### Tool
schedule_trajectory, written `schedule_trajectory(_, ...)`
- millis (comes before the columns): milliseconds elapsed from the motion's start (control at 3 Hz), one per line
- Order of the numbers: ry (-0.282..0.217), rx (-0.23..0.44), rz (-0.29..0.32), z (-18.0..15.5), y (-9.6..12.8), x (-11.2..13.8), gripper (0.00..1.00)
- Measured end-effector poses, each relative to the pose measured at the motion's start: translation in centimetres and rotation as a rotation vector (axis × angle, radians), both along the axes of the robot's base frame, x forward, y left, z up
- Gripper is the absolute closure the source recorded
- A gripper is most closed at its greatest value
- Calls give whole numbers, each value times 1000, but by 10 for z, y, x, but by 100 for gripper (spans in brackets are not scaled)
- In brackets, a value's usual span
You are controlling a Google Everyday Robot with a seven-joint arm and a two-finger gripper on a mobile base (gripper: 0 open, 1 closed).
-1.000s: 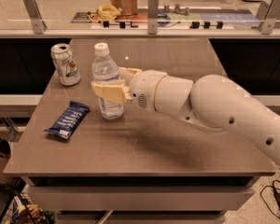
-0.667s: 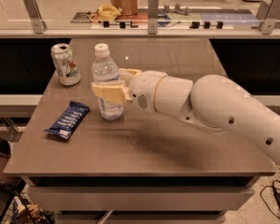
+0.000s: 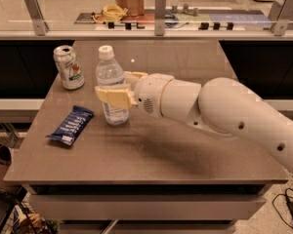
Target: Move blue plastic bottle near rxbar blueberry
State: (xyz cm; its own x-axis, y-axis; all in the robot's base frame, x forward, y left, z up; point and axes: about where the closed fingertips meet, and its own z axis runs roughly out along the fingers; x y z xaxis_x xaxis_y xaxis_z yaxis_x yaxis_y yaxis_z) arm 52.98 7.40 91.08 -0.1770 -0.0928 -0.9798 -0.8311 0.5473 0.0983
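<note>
Within the claw (image 3: 119,86), open about its middle, the blue plastic bottle (image 3: 109,75) stands upright on the table (image 3: 185,152); the rxbar blueberry (image 3: 71,126) lies near, down-left of the claw.

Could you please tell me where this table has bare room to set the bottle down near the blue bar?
Bare tabletop runs along the front edge, from the rxbar blueberry rightwards, before the arm. Another patch lies back right, behind the arm. It is crowded at left: the can, and the pincer open around the blue plastic bottle.
</note>
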Motion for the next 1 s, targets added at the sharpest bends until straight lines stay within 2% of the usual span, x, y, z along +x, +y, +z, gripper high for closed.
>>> schedule_trajectory(333, -1, -1, 3, 1, 2, -1, 13)
schedule_trajectory(667, -2, -2, 6, 1, 4, -2, 0)
schedule_trajectory(1000, -2, -2, 6, 1, 4, -2, 0)
